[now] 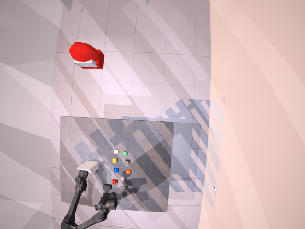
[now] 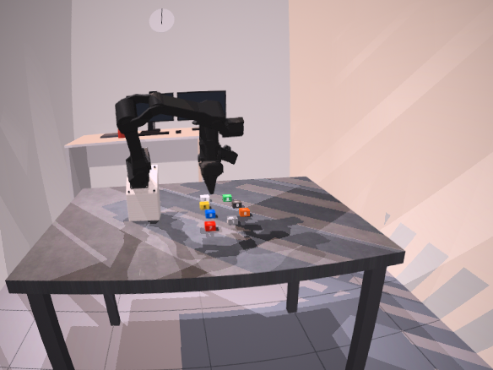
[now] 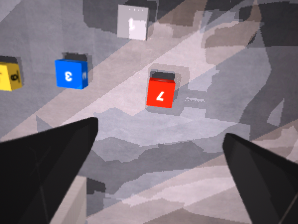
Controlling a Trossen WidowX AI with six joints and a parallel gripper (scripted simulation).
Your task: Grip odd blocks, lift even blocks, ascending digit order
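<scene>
The gripper [image 2: 210, 186] is hanging above the table [image 2: 338, 220] with its fingers spread wide apart and nothing sitting between them. In the exterior view it is pointing straight down, its tips floating well above the table by the near end of the cluster of blocks, near the centre of the frame. In the wrist view the two dark fingers are filling the lower left and lower right corners, with bare patterned table showing between them.

Eight small blocks are lying in two short rows on the table. In the wrist view the red block [image 3: 161, 92] is sitting just above centre, showing a 7; the blue block [image 3: 71, 73] is lying to its left in the upper left part, showing a 3; the yellow block [image 3: 10, 75] is being cut by the left edge, its digit too blurred to read; and the white block [image 3: 132, 22] is resting at the top edge, showing what looks like a 1. All four are standing well apart from each other and from the fingers.

In the exterior view the green block [image 2: 227, 197], the orange block [image 2: 244, 212] and a dark grey block [image 2: 237, 204] are forming the right-hand row, their digits too small to read
</scene>
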